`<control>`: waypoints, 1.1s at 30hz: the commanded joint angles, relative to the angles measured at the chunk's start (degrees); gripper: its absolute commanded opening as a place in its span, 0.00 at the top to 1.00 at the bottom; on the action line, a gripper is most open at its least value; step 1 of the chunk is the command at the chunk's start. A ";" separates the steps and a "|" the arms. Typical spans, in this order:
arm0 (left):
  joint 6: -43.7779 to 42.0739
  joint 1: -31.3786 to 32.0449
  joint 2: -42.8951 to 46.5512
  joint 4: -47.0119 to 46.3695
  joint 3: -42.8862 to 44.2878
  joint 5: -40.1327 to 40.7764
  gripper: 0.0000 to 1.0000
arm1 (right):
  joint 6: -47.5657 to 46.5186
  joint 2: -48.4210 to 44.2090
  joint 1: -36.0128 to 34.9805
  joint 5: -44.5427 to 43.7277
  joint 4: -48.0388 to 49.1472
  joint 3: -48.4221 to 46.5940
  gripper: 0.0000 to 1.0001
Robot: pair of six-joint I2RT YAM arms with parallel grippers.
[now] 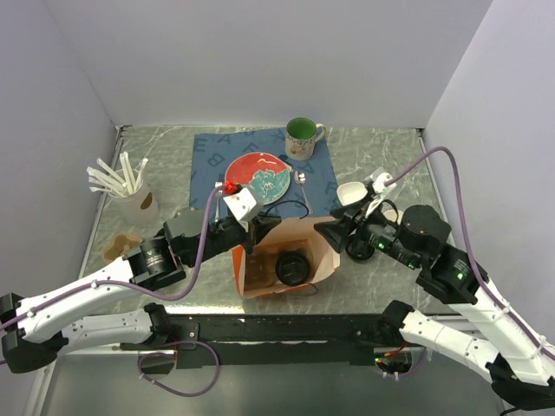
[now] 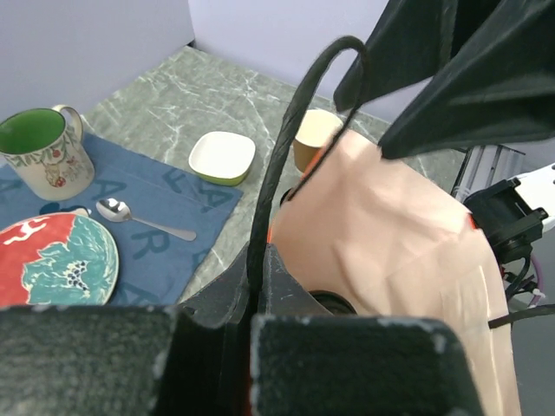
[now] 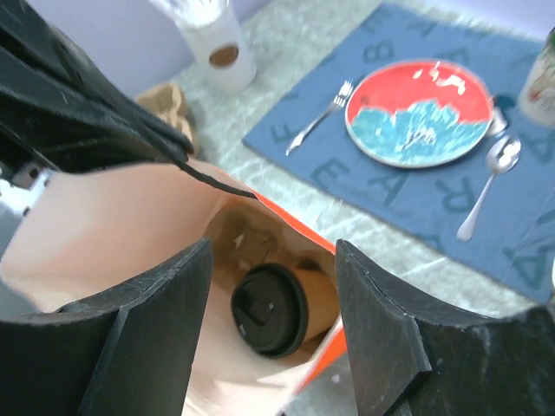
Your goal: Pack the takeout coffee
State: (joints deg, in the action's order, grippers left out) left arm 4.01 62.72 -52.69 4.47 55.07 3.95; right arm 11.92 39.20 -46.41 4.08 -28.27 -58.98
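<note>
The takeout coffee (image 1: 292, 268), a brown paper cup with a black lid, sits inside an open orange paper bag (image 1: 260, 279) at the table's near middle. It also shows in the right wrist view (image 3: 270, 308) at the bag's bottom. My left gripper (image 1: 252, 232) is shut on the bag's black handle (image 2: 276, 165) at the bag's left rim. My right gripper (image 1: 328, 234) is open and empty, above the bag's right rim, its fingers (image 3: 381, 329) apart.
A blue placemat (image 1: 208, 160) holds a red-and-teal plate (image 1: 258, 178), a spoon (image 2: 139, 217) and a green mug (image 1: 303, 136). A small white dish (image 2: 222, 156) and a lidless tan cup (image 2: 314, 137) stand right of it. A holder of white stirrers (image 1: 126, 186) stands at left.
</note>
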 commanded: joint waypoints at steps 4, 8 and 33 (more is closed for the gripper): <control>-3.40 0.65 0.74 -1.04 2.51 2.90 0.99 | -1.47 0.35 -0.08 -3.36 3.22 -4.13 0.36; -8.13 1.70 1.09 -4.01 0.40 7.56 0.99 | 0.82 0.09 -0.08 -13.02 2.87 -3.25 0.35; -24.22 8.91 0.66 -8.43 0.30 17.58 0.99 | 3.64 -3.08 0.01 -19.73 -0.74 4.05 0.29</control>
State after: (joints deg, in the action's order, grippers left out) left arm -16.95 70.15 -52.97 -0.23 54.54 19.18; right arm 15.57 36.36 -46.46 -16.14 -29.93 -53.54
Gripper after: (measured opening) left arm 0.033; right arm 0.714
